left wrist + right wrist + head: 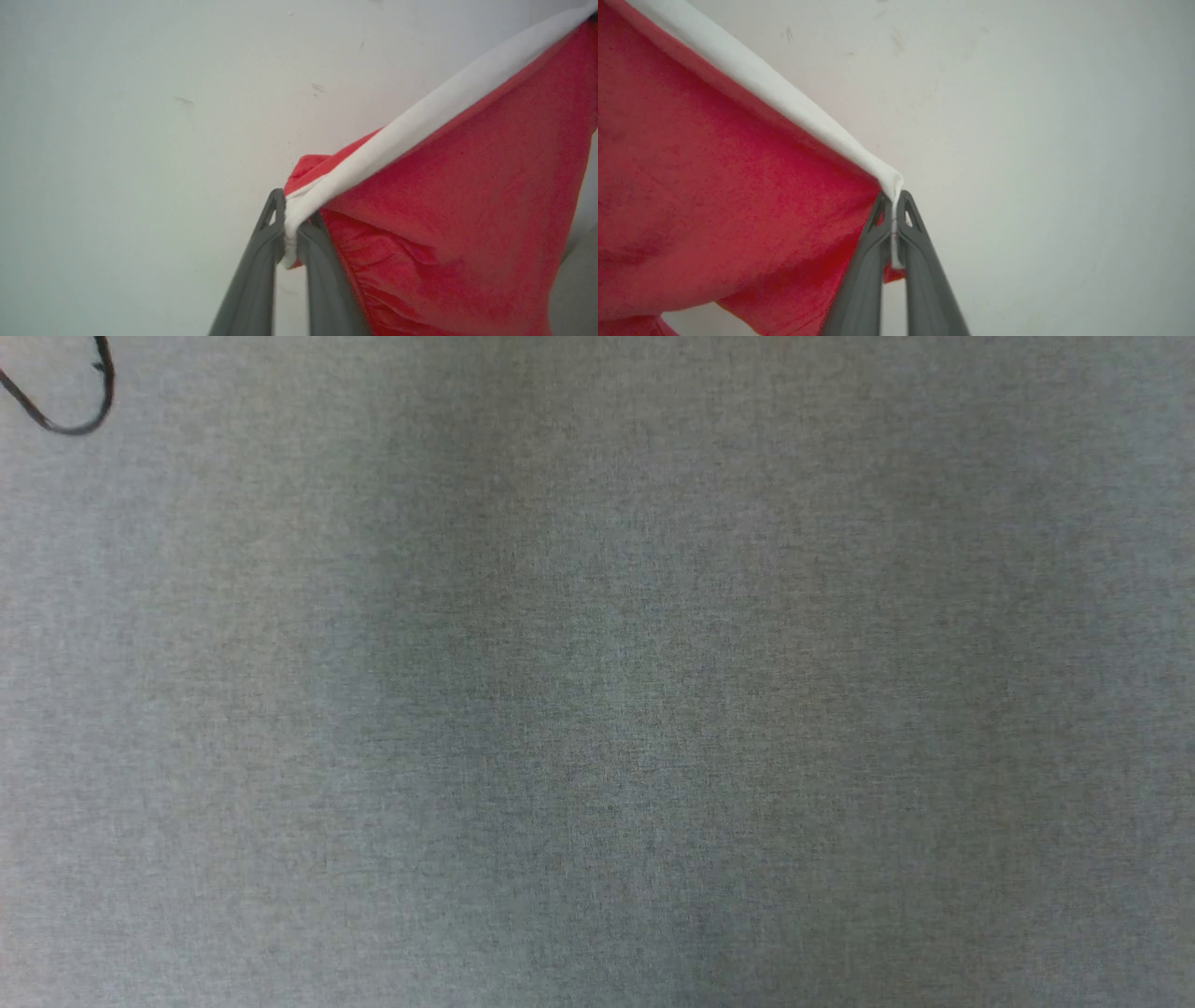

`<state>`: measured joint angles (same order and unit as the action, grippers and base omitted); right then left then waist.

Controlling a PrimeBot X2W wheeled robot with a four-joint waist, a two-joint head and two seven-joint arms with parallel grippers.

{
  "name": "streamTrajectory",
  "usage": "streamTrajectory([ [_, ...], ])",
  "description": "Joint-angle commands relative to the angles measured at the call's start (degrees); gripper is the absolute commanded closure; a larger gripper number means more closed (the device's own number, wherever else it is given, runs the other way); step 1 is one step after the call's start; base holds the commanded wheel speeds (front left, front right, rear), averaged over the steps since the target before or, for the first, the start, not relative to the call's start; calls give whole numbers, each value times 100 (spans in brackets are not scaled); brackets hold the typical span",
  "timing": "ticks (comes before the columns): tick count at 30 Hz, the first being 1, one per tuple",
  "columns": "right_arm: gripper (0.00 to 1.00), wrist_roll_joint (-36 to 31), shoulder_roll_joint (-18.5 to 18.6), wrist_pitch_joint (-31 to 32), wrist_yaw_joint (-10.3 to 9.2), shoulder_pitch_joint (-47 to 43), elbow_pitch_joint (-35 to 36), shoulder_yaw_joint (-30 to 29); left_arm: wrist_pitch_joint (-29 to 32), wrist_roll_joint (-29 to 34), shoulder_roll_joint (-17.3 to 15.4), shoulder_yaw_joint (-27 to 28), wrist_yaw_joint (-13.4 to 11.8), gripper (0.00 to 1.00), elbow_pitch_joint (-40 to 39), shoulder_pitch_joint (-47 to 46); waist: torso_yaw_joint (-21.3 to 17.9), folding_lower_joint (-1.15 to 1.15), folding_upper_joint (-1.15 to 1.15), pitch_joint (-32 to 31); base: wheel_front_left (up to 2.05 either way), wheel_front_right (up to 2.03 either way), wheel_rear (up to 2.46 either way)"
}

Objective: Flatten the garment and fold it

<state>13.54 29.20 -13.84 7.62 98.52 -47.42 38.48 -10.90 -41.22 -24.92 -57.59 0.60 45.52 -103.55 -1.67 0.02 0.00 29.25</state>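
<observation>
one garment [444, 196], left gripper [292, 224], right gripper [893, 205]

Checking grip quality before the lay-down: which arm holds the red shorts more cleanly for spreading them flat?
Right, probably. The right gripper pinches a neat corner of the garment, with the fabric hanging smooth; the left gripper clamps a bunched, gathered wad.

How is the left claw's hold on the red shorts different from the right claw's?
The left gripper pinches a thick bunched wad of the shorts' white band; the right gripper pinches a thin flat edge of it. The left jaws stand slightly apart; the right jaws nearly touch. Both are shut on the band.
</observation>
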Motion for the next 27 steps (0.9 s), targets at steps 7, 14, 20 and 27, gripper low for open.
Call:
streamTrajectory([
  [7,100,-299,-182,-110,-13,-1146,194,-122,-316,-47,51,-116,100,100,217,1072,-27,-2,0,-12,0,0,0],
  [14,100,-489,191,-114,-13,-3106,1543,-327,-405,-46,-119,-32,-202,100,-441,2914,104,-2,0,-633,0,0,0],
  [20,100,-491,419,-115,-13,-5237,2554,-709,-408,-59,-459,166,-574,100,-1392,4832,153,-2,0,-1271,0,0,0],
  [27,100,-728,456,-115,-13,-7422,3168,-633,-409,-65,-824,237,-996,100,-2208,6742,55,-2,0,-1942,0,0,0],
])
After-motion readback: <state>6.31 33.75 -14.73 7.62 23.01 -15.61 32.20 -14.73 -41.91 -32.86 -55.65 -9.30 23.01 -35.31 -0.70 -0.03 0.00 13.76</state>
